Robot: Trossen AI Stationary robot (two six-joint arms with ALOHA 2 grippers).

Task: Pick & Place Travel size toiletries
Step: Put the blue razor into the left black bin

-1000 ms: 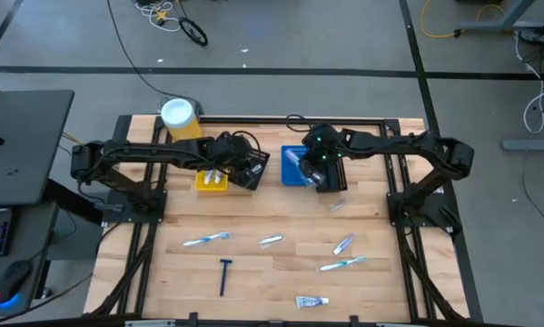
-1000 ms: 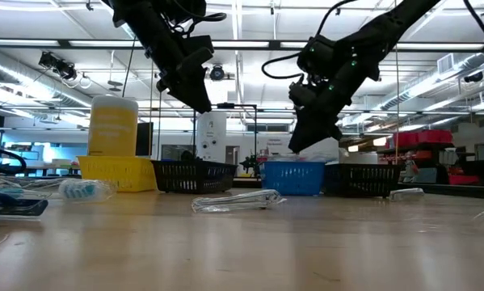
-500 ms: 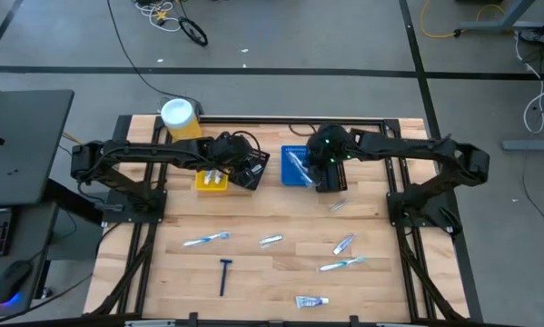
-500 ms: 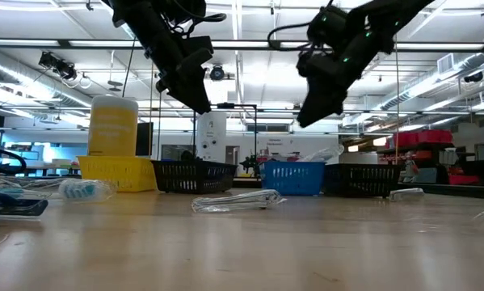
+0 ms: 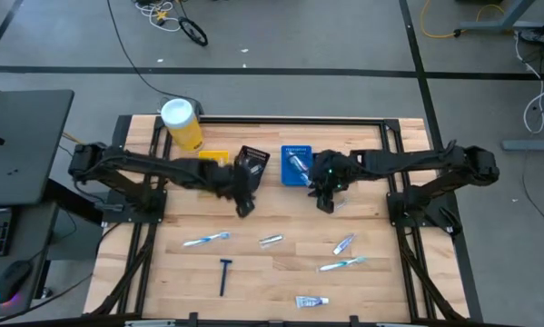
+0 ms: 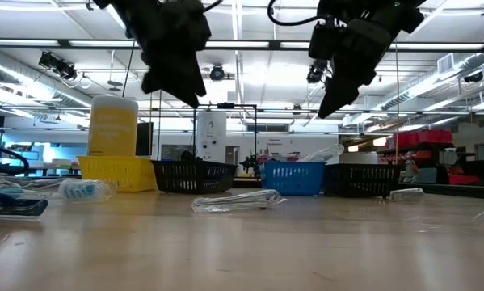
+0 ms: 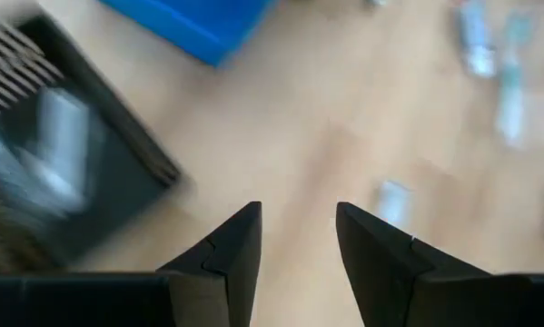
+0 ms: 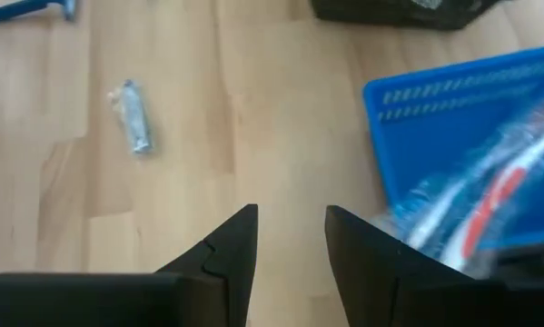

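Both grippers hang open and empty above the table. My left gripper (image 5: 244, 205) (image 7: 297, 243) is just on the near side of the black bin (image 5: 252, 162). My right gripper (image 5: 324, 202) (image 8: 290, 243) hovers near the blue bin's (image 5: 295, 167) near right corner. Clear-wrapped brushes, one red-white (image 8: 491, 194), lie in the blue bin. Flat on the wood lie light-blue toothbrushes (image 5: 205, 240) (image 5: 342, 264), small tubes (image 5: 271, 240) (image 5: 311, 301), a wrapped piece (image 5: 344, 243) and a dark blue razor (image 5: 224, 275).
A yellow bin (image 5: 213, 156) sits left of the black one, partly under my left arm. The yellow canister with a white lid (image 5: 181, 122) stands at the far left corner. Another small wrapped item (image 5: 338, 208) lies just beside my right gripper. Bare wood shows mid-table.
My left gripper has swung from above the yellow and black bins toward the table's near edge. My right gripper has risen from over the blue bin and moved toward the near edge. The toiletries on the table have stayed where they were.
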